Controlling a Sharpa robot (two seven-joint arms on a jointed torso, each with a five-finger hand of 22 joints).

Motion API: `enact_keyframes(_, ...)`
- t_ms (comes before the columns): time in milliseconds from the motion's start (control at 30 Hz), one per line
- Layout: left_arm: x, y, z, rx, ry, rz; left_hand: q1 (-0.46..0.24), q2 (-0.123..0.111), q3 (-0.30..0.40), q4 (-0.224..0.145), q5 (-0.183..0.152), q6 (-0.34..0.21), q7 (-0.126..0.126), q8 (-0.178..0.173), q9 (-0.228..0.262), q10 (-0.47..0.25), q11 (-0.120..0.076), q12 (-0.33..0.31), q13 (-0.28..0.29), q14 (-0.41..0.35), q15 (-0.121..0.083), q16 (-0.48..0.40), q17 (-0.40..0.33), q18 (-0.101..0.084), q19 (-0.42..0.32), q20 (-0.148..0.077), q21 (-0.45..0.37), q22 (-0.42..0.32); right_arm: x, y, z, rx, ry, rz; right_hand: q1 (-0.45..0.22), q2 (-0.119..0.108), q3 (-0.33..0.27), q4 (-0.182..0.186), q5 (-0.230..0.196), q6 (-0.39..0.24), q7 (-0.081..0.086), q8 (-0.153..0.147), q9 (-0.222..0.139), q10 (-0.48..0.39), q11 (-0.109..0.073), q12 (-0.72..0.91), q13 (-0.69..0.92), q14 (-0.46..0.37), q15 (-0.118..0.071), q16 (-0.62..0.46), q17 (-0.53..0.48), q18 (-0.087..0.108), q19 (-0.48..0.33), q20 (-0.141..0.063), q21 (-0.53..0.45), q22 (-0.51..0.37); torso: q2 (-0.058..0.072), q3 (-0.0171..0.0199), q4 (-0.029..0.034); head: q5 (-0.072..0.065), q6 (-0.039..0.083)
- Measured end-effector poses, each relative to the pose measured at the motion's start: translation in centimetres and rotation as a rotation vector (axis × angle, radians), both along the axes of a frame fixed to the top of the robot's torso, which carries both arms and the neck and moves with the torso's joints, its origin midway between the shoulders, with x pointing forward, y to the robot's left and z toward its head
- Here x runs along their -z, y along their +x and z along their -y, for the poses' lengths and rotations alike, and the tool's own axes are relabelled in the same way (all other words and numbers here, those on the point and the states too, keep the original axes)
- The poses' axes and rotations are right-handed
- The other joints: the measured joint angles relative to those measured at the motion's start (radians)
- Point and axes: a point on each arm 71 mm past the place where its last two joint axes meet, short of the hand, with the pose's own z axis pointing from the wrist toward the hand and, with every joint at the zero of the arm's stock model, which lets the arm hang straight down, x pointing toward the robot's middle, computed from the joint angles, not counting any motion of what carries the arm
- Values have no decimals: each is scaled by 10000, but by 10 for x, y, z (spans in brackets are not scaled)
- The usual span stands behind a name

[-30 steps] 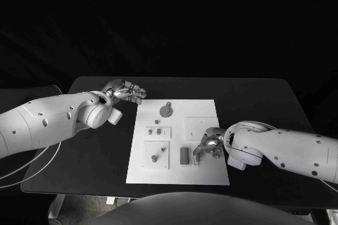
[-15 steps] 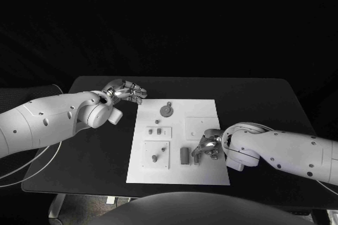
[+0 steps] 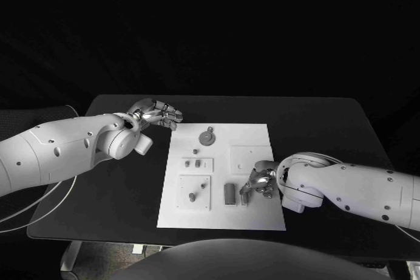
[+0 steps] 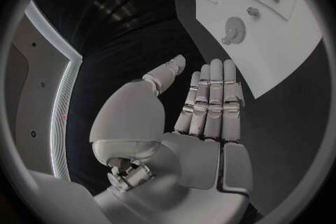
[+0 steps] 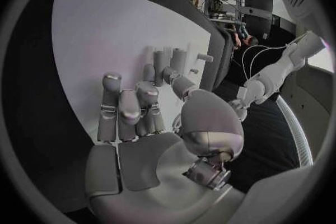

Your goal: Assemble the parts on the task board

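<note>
While the silver many-fingered right hand (image 3: 259,183) hovered low over the near right part of the flat white rectangular task board (image 3: 249,134), its fingers were curled down toward a small dark grey upright block part (image 3: 229,194) just beside them. Whether it pinched anything, I could not tell; the right wrist view showed fingers (image 5: 119,112) partly bent with a grey block between the thumb and index fingertips. Silver many-fingered left hand (image 3: 156,115) sat off the board's far left corner above the black table (image 3: 324,119), fingers straight and side by side, palm empty per the left wrist view. Other parts on the board: a round grey gear-like disc (image 3: 206,138) at the far end, two small grey pegs (image 3: 192,164) mid-left, two more grey pegs (image 3: 192,197) on the near left square plate.

Judged step: right hand working at the grey block, grasp or seating not settled. Next move likely calls for a firm pinch on the block and careful alignment with its slot; the left hand looked idle.
</note>
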Motion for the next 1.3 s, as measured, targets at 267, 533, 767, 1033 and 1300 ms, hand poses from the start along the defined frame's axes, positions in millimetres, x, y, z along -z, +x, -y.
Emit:
enact_keyframes(267, 0, 0, 0, 6, 2, -8, 0, 0, -23, 23, 0, 0, 0, 0, 1, 0, 0, 0, -9, 0, 0, 0, 15, -8, 0, 0, 0, 2, 2, -2, -2, -98, -30, -103, 0, 0, -1, -1, -1, -27, 28, 0, -3, 0, 0, 0, 0, 0, 0, 0, -1, 0, 37, -5, 0, 0, 0, 1, 1, 1, 0)
enact_keyframes(533, 0, 0, 0, 7, 5, -13, 0, 0, -23, 23, 0, 0, 0, 0, 1, 0, 0, 0, -8, 0, 0, 0, 28, -50, 0, 0, 0, 8, 3, -2, -2, -94, -45, -127, 0, 0, -1, -1, -11, -27, 28, 40, 6, 1, 1, 0, 0, 0, 0, 0, -1, 0, 42, -7, 0, 0, -1, -6, 7, -8, 0)
enact_keyframes(767, 0, 0, 0, 7, 8, -19, 0, 0, -23, 23, 0, 0, 0, 0, 1, 0, 0, 0, -8, 0, 0, 0, 33, -53, 0, 0, 0, 7, 4, -2, -2, -69, -36, -124, 0, 0, -3, -3, -35, -23, 25, 42, 21, 1, 1, 0, 0, 0, 0, 0, -9, 0, 42, -7, 0, 0, -1, -8, 8, -8, 0)
enact_keyframes(1033, 0, 0, 0, 6, 15, -33, 0, 0, -23, 23, 0, 0, 0, 0, 2, 0, 0, 0, -7, 0, 0, 0, 38, -54, 0, 0, 0, 16, 4, -2, -3, -60, 38, -134, -187, 3, 27, 27, 2, -37, 42, -13, -21, 1, 1, 0, -23, 0, 0, 0, -185, 0, 77, 29, 0, 0, -1, -6, 3, 9, 0)
enact_keyframes(1300, 0, 0, 0, 7, 20, -46, 0, 0, -23, 23, 0, 0, 0, 0, -7, 0, 0, 0, -7, 0, 0, 0, 49, -56, 0, 0, 0, 15, 6, -4, -4, -83, 118, -169, -927, -827, 721, 360, 73, -100, 100, -88, -64, 3, 0, 0, -22, -37, -37, -41, -248, 38, 154, 27, -40, 0, 0, 0, 1, -15, 0)
